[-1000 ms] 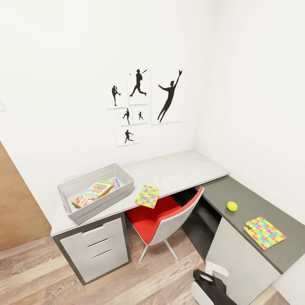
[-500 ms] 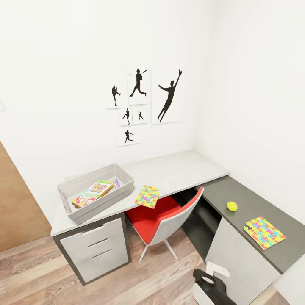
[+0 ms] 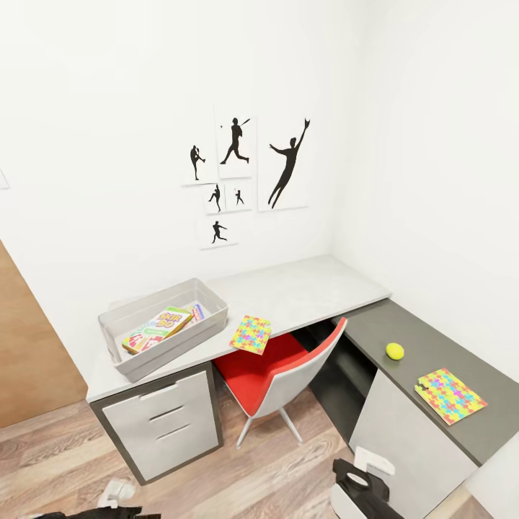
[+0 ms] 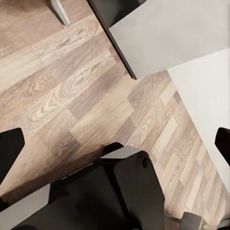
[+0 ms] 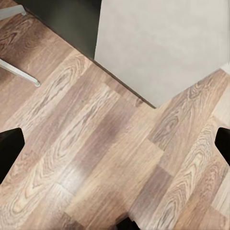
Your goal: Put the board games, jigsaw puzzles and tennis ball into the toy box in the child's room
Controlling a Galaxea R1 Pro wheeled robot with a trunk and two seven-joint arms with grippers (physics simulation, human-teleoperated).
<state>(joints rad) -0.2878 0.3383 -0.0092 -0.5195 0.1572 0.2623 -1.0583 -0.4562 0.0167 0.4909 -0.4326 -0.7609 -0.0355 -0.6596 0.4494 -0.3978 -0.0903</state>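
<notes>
The toy box point(image 3: 122, 317) stands on the light grey end of the table point(image 3: 303, 288). Inside it lie the Skip-Bo board game point(image 3: 158, 328) and a small blue game box point(image 3: 197, 311). One jigsaw puzzle point(image 3: 251, 334) overhangs the table's front edge beside the box. The tennis ball point(image 3: 394, 351) and the other jigsaw puzzle point(image 3: 450, 395) rest on the dark lower section. My left gripper point(image 4: 116, 148) and right gripper point(image 5: 115, 143) both hang open and empty over the wood floor, well short of the table. The bed is out of view.
A red-and-grey chair point(image 3: 281, 367) is tucked under the table between the two sections. Grey drawers point(image 3: 166, 422) sit under the toy box. My right arm point(image 3: 358, 479) and left arm point(image 3: 119, 494) show low over the floor.
My left arm has come into the head view at the lower left. The right arm has shifted slightly. The toys and the camera have not moved.
</notes>
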